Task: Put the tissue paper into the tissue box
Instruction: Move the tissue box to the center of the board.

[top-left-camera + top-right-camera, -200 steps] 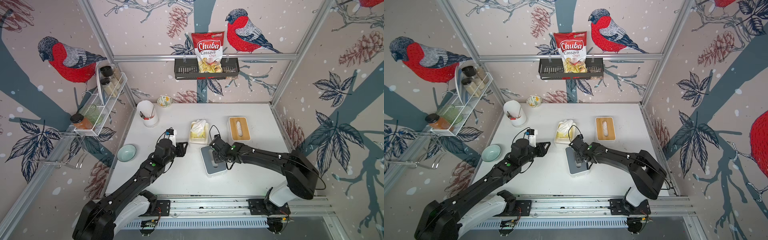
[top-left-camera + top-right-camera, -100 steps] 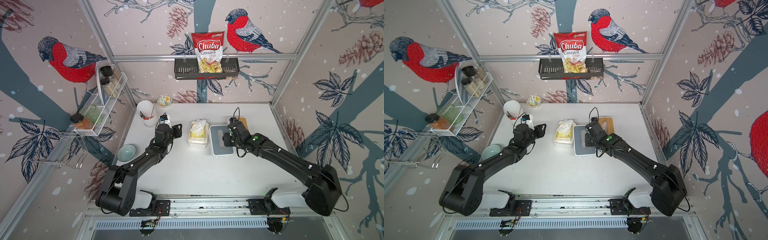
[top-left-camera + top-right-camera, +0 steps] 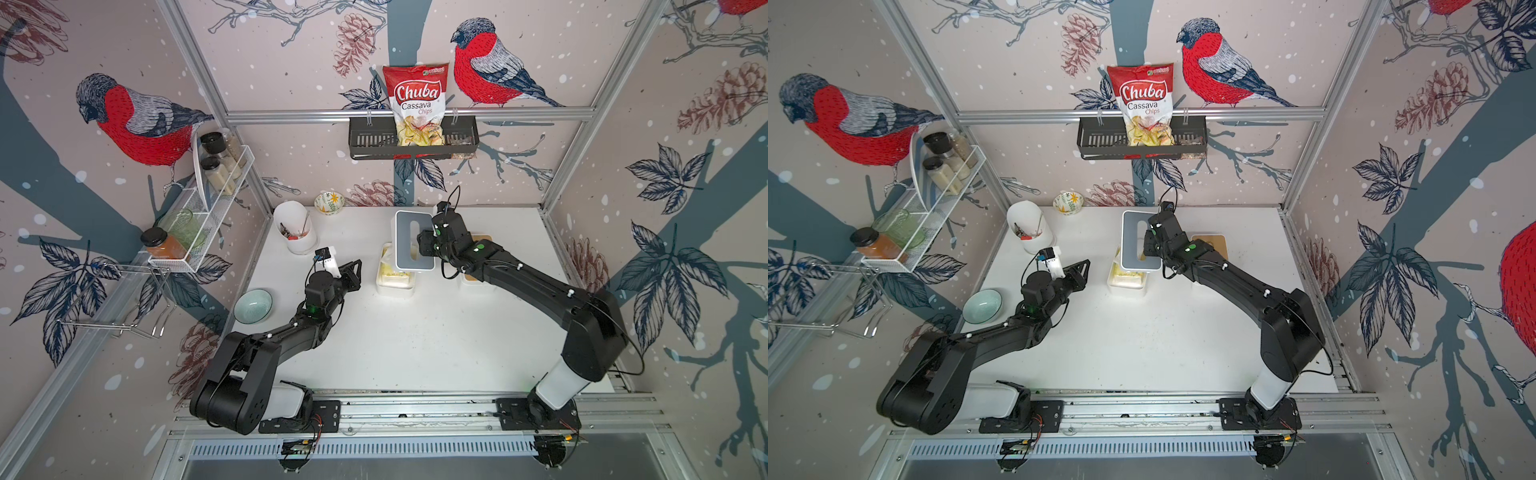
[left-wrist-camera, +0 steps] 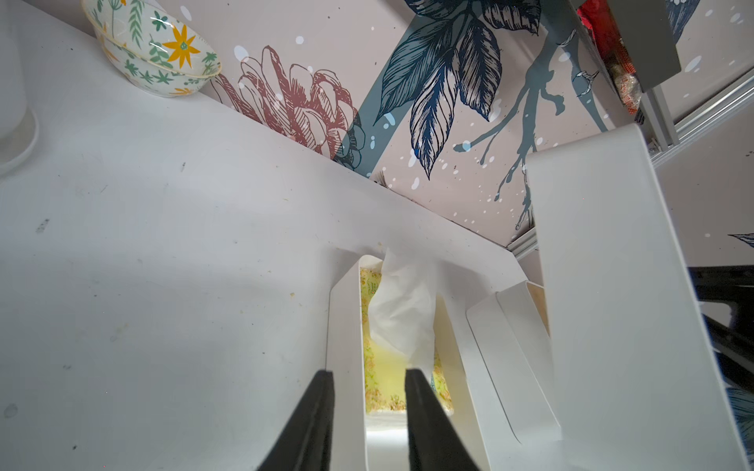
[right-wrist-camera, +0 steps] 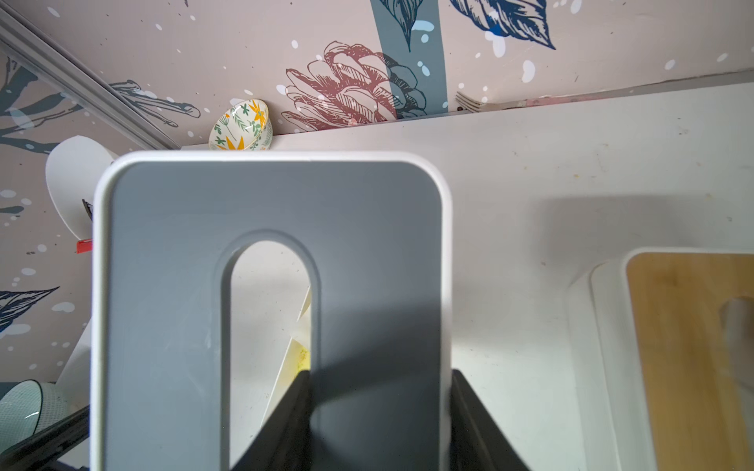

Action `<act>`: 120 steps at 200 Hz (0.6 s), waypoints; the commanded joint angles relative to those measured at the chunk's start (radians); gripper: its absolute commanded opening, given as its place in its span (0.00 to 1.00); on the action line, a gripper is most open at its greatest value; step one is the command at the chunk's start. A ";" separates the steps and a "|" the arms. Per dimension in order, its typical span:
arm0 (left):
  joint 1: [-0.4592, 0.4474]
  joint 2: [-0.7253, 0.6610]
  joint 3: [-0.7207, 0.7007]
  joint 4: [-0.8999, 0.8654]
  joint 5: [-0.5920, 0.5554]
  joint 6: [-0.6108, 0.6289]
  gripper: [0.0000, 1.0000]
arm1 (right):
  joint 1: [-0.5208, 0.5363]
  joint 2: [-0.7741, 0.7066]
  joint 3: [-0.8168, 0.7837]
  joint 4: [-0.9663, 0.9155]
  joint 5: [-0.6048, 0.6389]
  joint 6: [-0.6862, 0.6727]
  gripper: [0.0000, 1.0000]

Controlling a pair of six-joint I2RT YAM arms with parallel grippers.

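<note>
Pinching grey lid point(image 3: 403, 254) in my right jaws, tilted above tissue box point(image 3: 395, 286); my left jaws spread, empty, at box's 9 o'clock; tissue paper point(image 4: 402, 314) inside.

Grey tissue-box lid point(image 5: 163, 285), yellow-flowered bowl point(image 5: 242, 124)

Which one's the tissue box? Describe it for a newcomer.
On the white table, look in front of the wall-hung chips bag. The tissue box sits partly under the grey lid the right gripper holds: lidless, white, yellow pack and a tissue poking up, while the neighbouring box wears a wooden lid.
</note>
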 commanded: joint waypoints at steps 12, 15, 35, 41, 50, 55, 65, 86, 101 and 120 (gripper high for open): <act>0.002 0.021 0.005 0.065 0.007 0.018 0.33 | 0.014 0.051 0.024 0.124 0.036 0.032 0.32; 0.003 0.022 0.007 0.065 0.008 0.018 0.33 | 0.016 0.055 0.025 0.129 0.036 0.033 0.32; 0.002 0.027 0.010 0.066 0.006 0.020 0.32 | 0.042 0.089 0.041 0.130 0.059 0.022 0.32; 0.002 0.028 0.011 0.067 0.005 0.020 0.32 | 0.048 0.100 0.047 0.128 0.068 0.016 0.32; 0.002 0.030 0.013 0.068 0.004 0.020 0.32 | 0.051 0.120 0.051 0.130 0.068 0.014 0.32; 0.001 0.032 0.012 0.068 0.005 0.021 0.32 | 0.052 0.131 0.053 0.133 0.060 0.016 0.32; 0.003 0.034 0.012 0.070 0.003 0.019 0.32 | 0.052 0.149 0.053 0.144 0.049 0.017 0.32; 0.002 0.038 0.010 0.067 -0.002 0.019 0.32 | 0.051 0.174 0.050 0.146 0.045 0.020 0.31; 0.003 0.038 0.010 0.065 -0.003 0.020 0.32 | 0.049 0.179 0.041 0.147 0.044 0.021 0.31; 0.002 0.038 0.011 0.063 -0.005 0.021 0.32 | 0.050 0.179 0.030 0.146 0.041 0.021 0.31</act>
